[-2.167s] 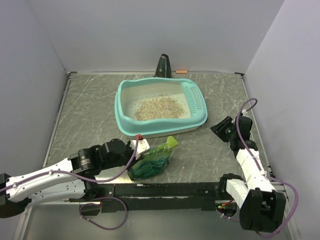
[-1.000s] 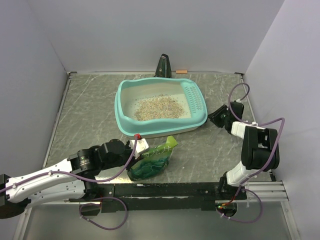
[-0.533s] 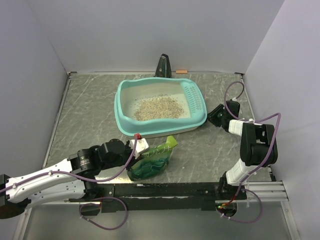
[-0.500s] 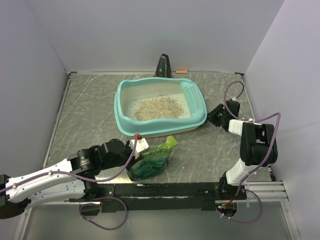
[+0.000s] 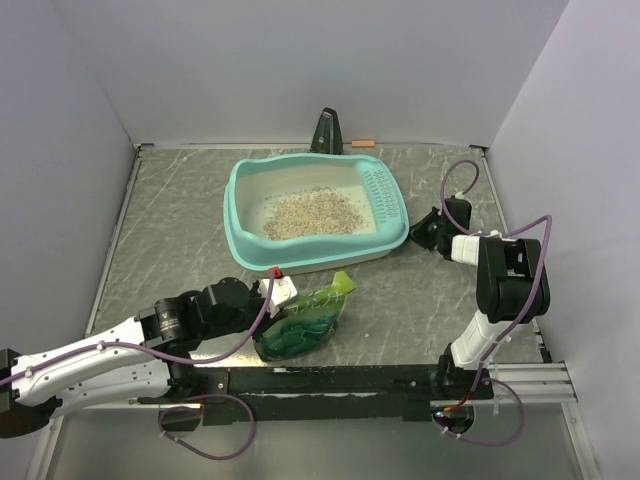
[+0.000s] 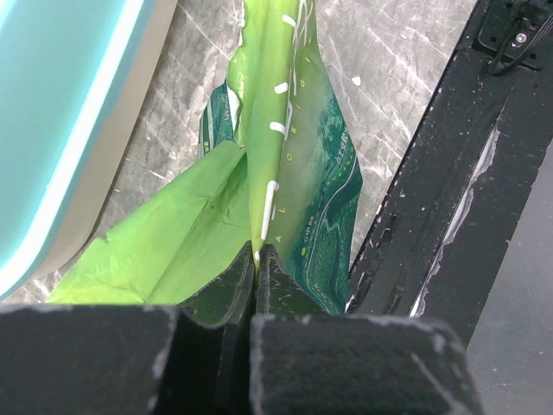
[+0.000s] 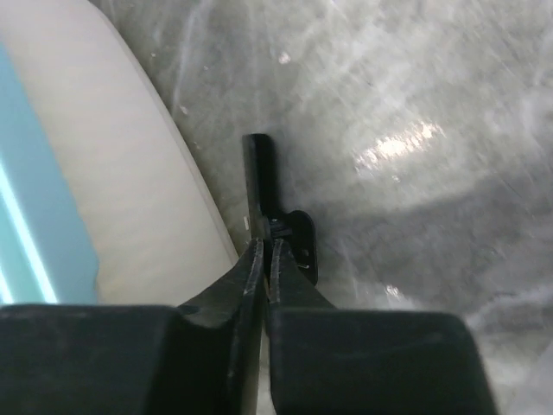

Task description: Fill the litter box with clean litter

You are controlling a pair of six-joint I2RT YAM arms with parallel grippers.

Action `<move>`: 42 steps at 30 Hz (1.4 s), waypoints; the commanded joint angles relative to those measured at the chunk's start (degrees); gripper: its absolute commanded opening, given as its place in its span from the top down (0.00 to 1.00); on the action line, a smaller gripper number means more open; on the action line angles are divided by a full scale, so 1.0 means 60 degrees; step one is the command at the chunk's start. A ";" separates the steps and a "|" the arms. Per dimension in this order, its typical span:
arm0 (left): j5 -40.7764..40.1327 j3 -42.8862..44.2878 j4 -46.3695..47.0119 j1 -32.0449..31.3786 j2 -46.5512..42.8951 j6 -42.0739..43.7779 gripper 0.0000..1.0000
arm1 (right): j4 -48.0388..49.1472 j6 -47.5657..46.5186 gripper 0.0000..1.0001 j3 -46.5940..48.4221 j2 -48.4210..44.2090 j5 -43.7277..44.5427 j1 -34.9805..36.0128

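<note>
The teal litter box [image 5: 243, 245] lies mid-table with a heap of beige clean litter [image 5: 307, 213] in its whitish inside and a slotted grid [image 5: 386, 195] at its right end. My left gripper [image 5: 283, 293] is shut on the top fold of a green printed bag [image 5: 305, 322] in front of the box. The left wrist view shows the bag [image 6: 298, 173] pinched at the gripper [image 6: 256, 251]. My right gripper [image 5: 420, 235] is shut beside the box's right end. In the right wrist view the gripper [image 7: 265, 244] sits next to the box's pale wall [image 7: 112, 199], with a small black piece [image 7: 259, 177] at its tips.
A dark upright object [image 5: 327, 132] and a small orange piece [image 5: 362, 143] stand at the back wall. A black rail [image 5: 340, 380] runs along the near edge, right of the bag in the left wrist view [image 6: 449, 173]. Grey walls close in three sides.
The right gripper has shut and moved left against the litter box's right end. The box has shifted slightly left. The left arm and the bag have not moved.
</note>
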 commanded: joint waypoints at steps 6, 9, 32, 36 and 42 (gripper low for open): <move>-0.0243 0.0140 0.0878 0.0068 -0.0053 -0.0118 0.99 | -0.1232 -0.0857 1.00 0.0184 -0.1514 0.1398 0.0218; -0.0287 0.0184 0.0834 0.0068 0.0079 -0.0161 0.99 | -0.1950 -0.1400 1.00 0.0052 -0.2598 0.2498 0.0365; 0.0884 0.3683 -0.0792 0.0068 0.0474 -0.1127 0.53 | -0.4195 -0.4053 1.00 0.0667 -0.9368 -0.1774 0.2986; 0.1396 0.4022 -0.0193 0.0068 0.0490 -0.1889 0.49 | -0.3710 -0.4096 1.00 0.0798 -0.9634 -0.2948 0.4113; 0.1981 0.3248 0.1999 0.0068 0.0138 -0.3673 0.48 | -0.3549 -0.4111 1.00 0.1092 -1.0351 -0.3814 0.5388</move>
